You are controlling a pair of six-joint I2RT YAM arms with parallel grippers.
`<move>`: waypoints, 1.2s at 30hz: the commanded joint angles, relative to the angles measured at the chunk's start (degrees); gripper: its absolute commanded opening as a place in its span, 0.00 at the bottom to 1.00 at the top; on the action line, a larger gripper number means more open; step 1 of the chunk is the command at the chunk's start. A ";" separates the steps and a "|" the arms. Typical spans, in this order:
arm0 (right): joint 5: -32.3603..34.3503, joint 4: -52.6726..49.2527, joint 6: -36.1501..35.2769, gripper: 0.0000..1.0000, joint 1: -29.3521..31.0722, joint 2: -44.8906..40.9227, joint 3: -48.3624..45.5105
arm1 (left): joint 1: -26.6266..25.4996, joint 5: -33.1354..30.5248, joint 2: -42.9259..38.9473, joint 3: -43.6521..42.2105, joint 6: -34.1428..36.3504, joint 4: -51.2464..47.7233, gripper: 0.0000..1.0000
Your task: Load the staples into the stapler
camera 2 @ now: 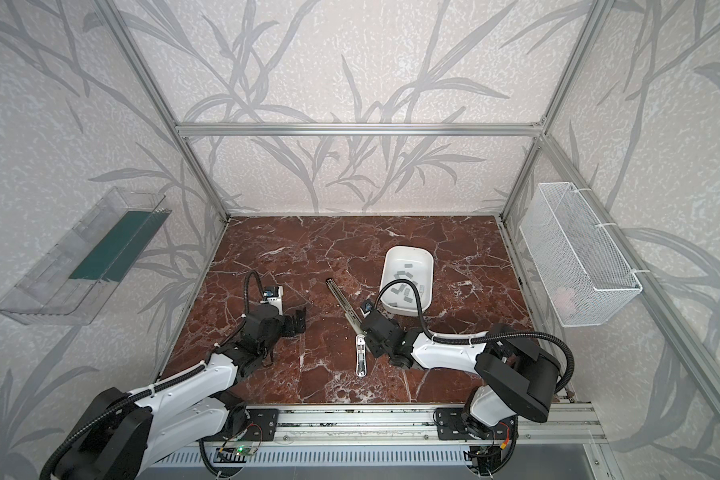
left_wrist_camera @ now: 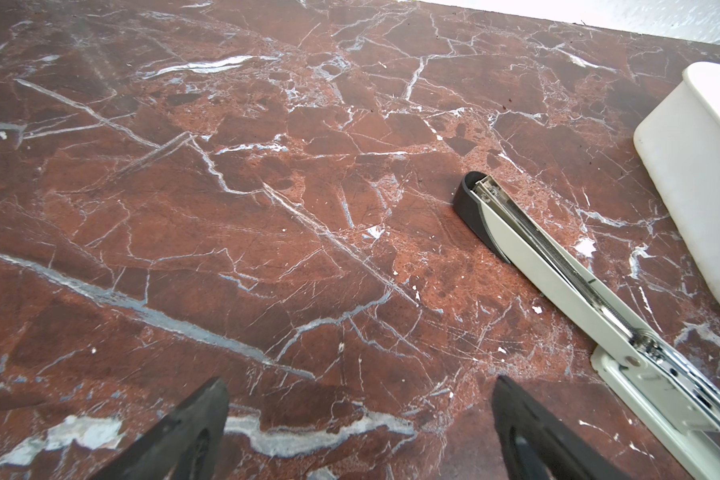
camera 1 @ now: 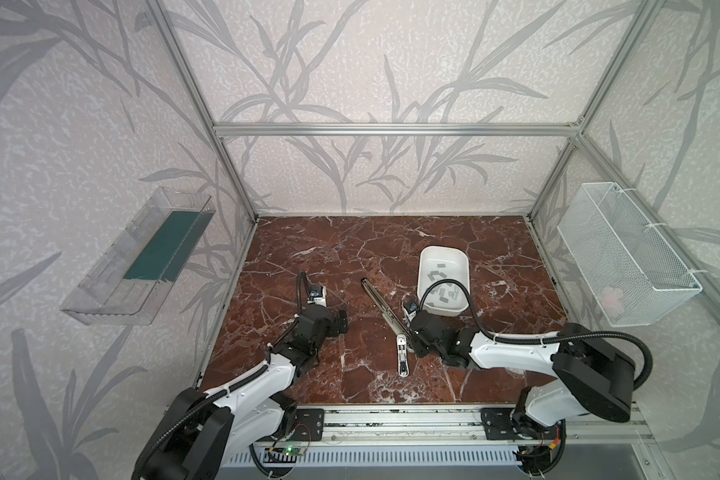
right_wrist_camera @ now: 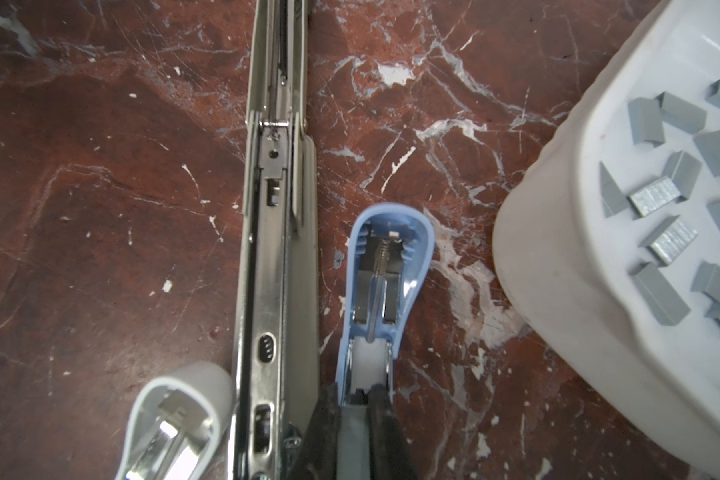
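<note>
While your left gripper (camera 1: 342, 322) hangs with its jaws spread wide over the left of the red marble table (camera 1: 308, 249), a long stapler (camera 1: 381, 305) lies folded open across the middle. Just right of it, your right gripper (right_wrist_camera: 355, 409) is clamped narrow on a grey strip of staples at the near end of a small blue stapler (right_wrist_camera: 385, 270), whose spring and metal insides show. The other staples (right_wrist_camera: 661, 195) lie loose in a white tub (right_wrist_camera: 558, 291), farther back on the right.
</note>
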 commanded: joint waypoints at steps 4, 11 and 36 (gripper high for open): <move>0.77 0.17 -0.70 0.00 -0.23 0.32 1.25 | 0.36 0.02 0.34 1.70 -0.25 0.23 0.99; 0.19 -0.70 -0.78 0.00 -0.22 -2.85 1.13 | 0.40 0.02 0.26 1.70 -0.21 0.21 0.99; 1.98 0.22 -1.03 0.00 -0.34 -0.53 0.83 | 0.36 0.03 0.27 1.73 -0.24 0.13 0.99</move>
